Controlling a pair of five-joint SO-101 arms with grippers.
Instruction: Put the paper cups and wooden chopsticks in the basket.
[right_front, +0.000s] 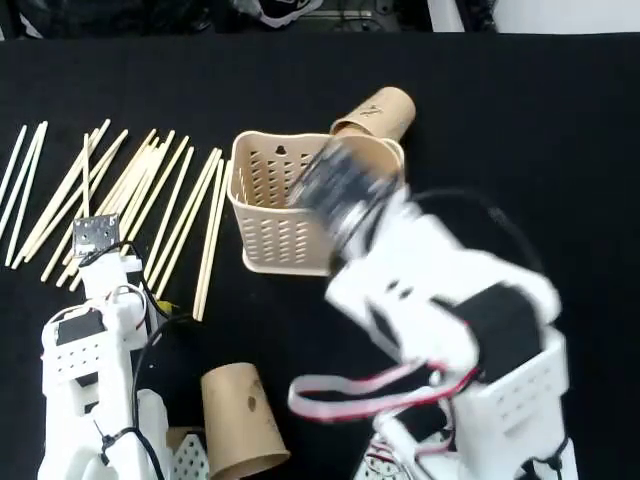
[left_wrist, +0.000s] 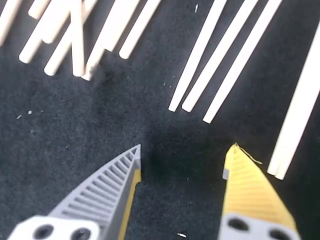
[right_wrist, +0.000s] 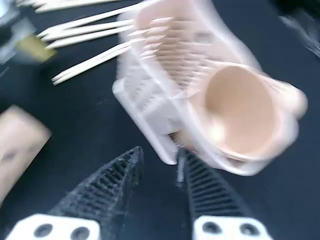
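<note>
Left claw (left_wrist: 186, 150): gapes wide, empty, over black worktop (left_wrist: 100, 125). Wooden chopsticks (left_wrist: 220, 55) just ahead toward 1 o'clock, long axes 7-to-1; right claw (right_wrist: 160, 151) parted beside basket (right_wrist: 150, 95).

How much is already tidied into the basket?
One cup seems to sit in the basket. The left tool and right tool are open, holding nothing. Still out: a cup behind the basket, a cup near the left arm, all the chopsticks.

3 paper cups (right_front: 240, 418), 1 basket (right_front: 275, 235) — chopsticks (right_front: 180, 215) well over a doz., overlapping, exact no. unclear.
</note>
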